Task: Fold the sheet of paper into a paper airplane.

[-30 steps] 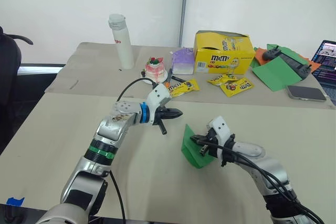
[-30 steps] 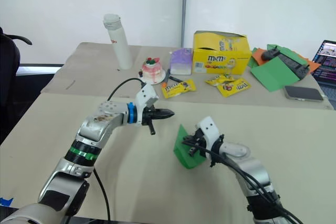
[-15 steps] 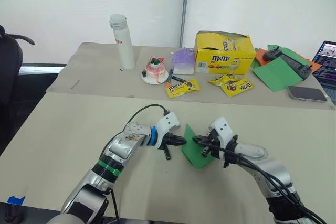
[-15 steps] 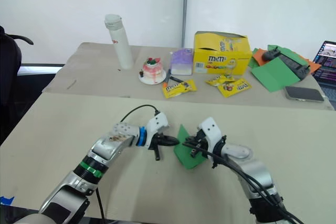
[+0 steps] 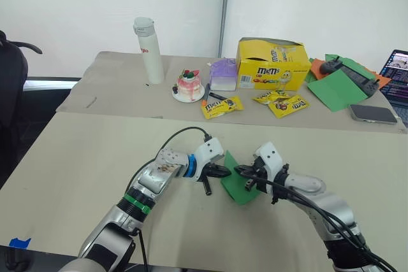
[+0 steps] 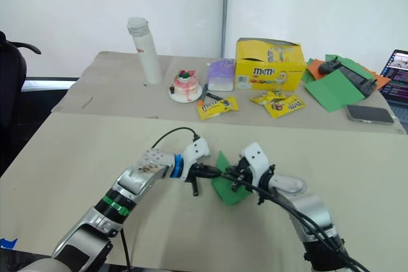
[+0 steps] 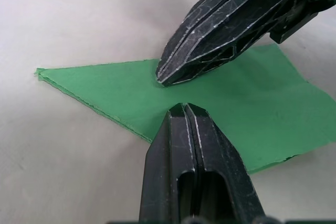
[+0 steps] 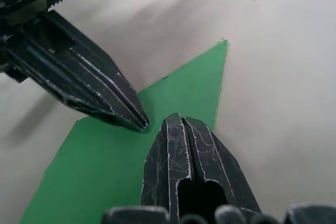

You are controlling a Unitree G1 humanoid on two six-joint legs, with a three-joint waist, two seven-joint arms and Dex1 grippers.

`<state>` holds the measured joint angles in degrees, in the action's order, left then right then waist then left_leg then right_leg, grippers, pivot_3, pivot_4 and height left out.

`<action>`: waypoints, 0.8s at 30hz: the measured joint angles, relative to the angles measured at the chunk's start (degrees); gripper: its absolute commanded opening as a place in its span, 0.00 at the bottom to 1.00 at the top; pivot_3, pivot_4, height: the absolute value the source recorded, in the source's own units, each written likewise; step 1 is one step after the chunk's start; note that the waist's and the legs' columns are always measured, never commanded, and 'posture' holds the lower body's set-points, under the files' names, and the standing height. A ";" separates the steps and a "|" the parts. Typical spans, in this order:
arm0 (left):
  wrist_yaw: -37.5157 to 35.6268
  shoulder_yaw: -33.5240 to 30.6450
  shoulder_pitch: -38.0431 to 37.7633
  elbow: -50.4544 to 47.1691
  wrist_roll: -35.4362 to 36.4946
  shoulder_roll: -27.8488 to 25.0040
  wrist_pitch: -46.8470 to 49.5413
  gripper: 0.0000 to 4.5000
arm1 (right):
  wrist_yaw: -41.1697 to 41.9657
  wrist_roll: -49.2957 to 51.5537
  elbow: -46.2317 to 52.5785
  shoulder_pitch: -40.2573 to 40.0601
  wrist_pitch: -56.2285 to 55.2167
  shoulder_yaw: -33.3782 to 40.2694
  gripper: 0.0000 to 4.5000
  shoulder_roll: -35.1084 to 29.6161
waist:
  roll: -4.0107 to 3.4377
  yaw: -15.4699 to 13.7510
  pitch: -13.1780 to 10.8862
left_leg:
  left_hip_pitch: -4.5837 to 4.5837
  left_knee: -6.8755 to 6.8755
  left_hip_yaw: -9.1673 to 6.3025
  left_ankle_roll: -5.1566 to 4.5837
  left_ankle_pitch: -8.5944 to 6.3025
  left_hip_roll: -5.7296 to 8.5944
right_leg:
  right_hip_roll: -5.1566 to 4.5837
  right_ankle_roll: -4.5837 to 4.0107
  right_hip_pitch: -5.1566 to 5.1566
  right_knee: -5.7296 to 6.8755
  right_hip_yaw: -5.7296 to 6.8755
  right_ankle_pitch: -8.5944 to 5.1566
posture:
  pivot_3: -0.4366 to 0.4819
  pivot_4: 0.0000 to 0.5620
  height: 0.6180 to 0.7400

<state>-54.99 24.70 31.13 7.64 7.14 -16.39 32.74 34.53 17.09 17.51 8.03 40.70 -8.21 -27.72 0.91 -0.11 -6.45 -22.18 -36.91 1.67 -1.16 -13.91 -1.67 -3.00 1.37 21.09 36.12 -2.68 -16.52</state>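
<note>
The sheet of paper (image 5: 240, 186) is bright green and folded into a pointed wedge with layered edges; it lies on the tan table in front of me. My left gripper (image 5: 224, 172) is shut, and its tip rests on the paper's left part. My right gripper (image 5: 241, 170) is shut too, its tip pressing on the paper from the right. In the left wrist view the left gripper's joined fingers (image 7: 184, 109) are close to the right gripper's tip (image 7: 160, 78) over the green paper (image 7: 262, 103). The right wrist view has both tips on the paper (image 8: 105, 161) near its point.
At the back stand a white bottle (image 5: 148, 50), a small cake (image 5: 189, 85), a yellow candy box (image 5: 271, 63) and candy bags (image 5: 222, 106). Green and orange sheets (image 5: 336, 87), a phone (image 5: 371, 113) and a laptop (image 5: 396, 71) lie at the far right.
My left gripper came down and to the right from above the table until its tip reached the green paper. The right gripper and the paper stayed in place.
</note>
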 measured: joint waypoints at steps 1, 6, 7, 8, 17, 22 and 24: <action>0.06 -0.02 -0.02 -0.02 0.00 0.02 0.05 0.01 | -0.05 -0.06 -0.04 0.01 -0.01 0.00 0.00 0.00 | 0.00 0.00 0.00 | 0.00 0.00 0.00 0.00 0.00 0.00 | 0.00 0.00 0.00 0.00 0.00 0.00 | 0.48 0.27 1.00; 0.55 -0.14 -0.31 -0.05 -0.07 0.16 0.33 0.01 | -1.09 -2.52 -6.05 5.11 -1.99 -1.33 0.00 2.00 | 0.00 0.31 0.00 | 0.14 0.00 0.01 0.00 0.01 0.00 | 0.01 0.00 -0.08 0.04 -0.03 0.00 | 0.48 0.27 1.00; 0.56 -0.10 -0.34 -0.05 -0.08 0.23 0.34 0.01 | -1.19 -2.96 -7.56 6.20 -2.50 -1.46 0.00 2.56 | 0.01 0.40 0.00 | 0.15 0.00 0.01 0.00 0.01 -0.01 | 0.02 -0.01 -0.08 0.06 -0.03 0.00 | 0.48 0.27 1.00; 0.55 -0.13 -0.34 -0.05 -0.08 0.21 0.33 0.01 | -1.30 -3.50 -9.34 7.72 -3.07 -1.81 0.00 3.19 | 0.00 0.43 0.00 | 0.14 0.00 0.00 0.00 0.01 -0.02 | 0.04 0.00 -0.07 0.05 -0.02 0.00 | 0.48 0.27 1.00; 0.37 -0.17 -0.25 -0.08 -0.06 -0.09 0.33 0.01 | 1.10 -6.15 -19.40 14.51 -8.82 -4.00 0.00 6.26 | -0.01 0.70 0.01 | 0.12 0.01 0.01 -0.01 0.01 -0.04 | 0.03 -0.01 -0.06 0.05 -0.02 0.00 | 0.48 0.27 1.00; 0.35 -0.15 -0.23 -0.13 -0.05 -0.16 0.34 0.01 | 3.29 -6.67 -18.17 11.93 -11.82 -3.33 0.00 3.14 | -0.01 0.58 0.01 | 0.10 0.01 0.01 -0.01 0.01 -0.06 | -0.03 -0.01 -0.07 0.04 -0.01 0.00 | 0.48 0.27 1.00; 0.24 -0.15 -0.20 -0.11 -0.05 -0.29 0.33 0.01 | 4.19 -6.66 -16.69 9.85 -12.73 -2.42 0.00 1.63 | -0.02 0.61 0.02 | 0.11 0.01 0.02 -0.01 0.01 -0.05 | -0.04 0.00 -0.07 0.04 -0.02 0.00 | 0.48 0.27 1.00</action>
<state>-54.75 24.55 30.93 7.52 7.09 -16.67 33.07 38.72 10.42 0.82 17.89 27.98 -10.62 -26.09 0.89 0.50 -6.43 -22.07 -36.90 1.68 -1.17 -13.90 -1.72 -3.03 1.36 21.02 36.16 -2.71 -16.52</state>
